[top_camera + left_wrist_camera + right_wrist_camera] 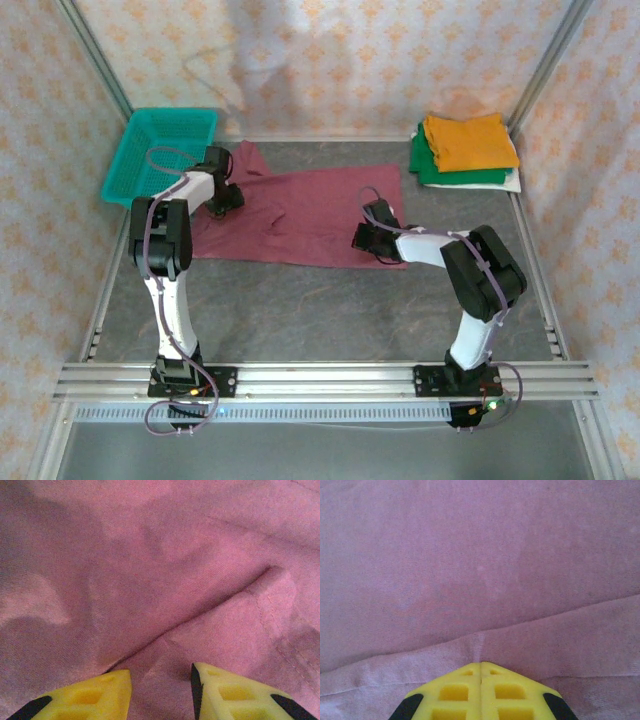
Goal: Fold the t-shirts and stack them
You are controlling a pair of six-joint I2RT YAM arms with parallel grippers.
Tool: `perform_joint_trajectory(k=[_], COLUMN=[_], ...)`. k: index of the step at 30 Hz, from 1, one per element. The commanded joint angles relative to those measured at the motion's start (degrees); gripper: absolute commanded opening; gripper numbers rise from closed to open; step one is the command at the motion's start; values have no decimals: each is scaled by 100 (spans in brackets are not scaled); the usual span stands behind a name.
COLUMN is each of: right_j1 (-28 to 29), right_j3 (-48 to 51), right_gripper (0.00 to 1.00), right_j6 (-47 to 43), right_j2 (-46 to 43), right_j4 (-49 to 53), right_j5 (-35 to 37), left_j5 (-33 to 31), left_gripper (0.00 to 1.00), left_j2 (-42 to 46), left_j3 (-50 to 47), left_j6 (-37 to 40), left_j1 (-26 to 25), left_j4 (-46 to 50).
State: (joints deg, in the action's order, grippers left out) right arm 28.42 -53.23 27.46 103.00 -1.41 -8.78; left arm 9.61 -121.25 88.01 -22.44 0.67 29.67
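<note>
Top external view: tee [300, 215] flat on the worktop [330, 310], long way left to right, with the left arm [160, 235] bent down onto its left end by the basket [160, 150] and the right arm [485, 270] bent down onto its near right corner, each just as close. Left wrist view: jaws open, a soft ridge of cloth right between them. Right wrist view: jaws shut tight where a fold runs in, likely pinching the tee. Top external view: stack [468, 142] well apart, far right.

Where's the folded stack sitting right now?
In the top view, the folded stack sits at the table's far right corner, orange tee on top, beyond the maroon shirt.
</note>
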Motion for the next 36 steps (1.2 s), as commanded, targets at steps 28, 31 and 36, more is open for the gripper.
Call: perform_joint_trajectory(k=[28, 31, 36], right_j1=[-996, -1115, -1198], right_j3=[160, 519, 1205], right_gripper=[0, 0, 0], right_j6=[397, 513, 743], right_j2=[-220, -361, -774], right_j4=[667, 625, 584], right_j5=[-299, -433, -537], left_j5=[222, 447, 743], left_gripper=[44, 44, 44], left_j2=[2253, 2409, 2681], left_j3=[-3356, -3645, -4221], left_j6=[-187, -200, -315], left_j1=[-497, -558, -1080], left_j4=[-799, -746, -667])
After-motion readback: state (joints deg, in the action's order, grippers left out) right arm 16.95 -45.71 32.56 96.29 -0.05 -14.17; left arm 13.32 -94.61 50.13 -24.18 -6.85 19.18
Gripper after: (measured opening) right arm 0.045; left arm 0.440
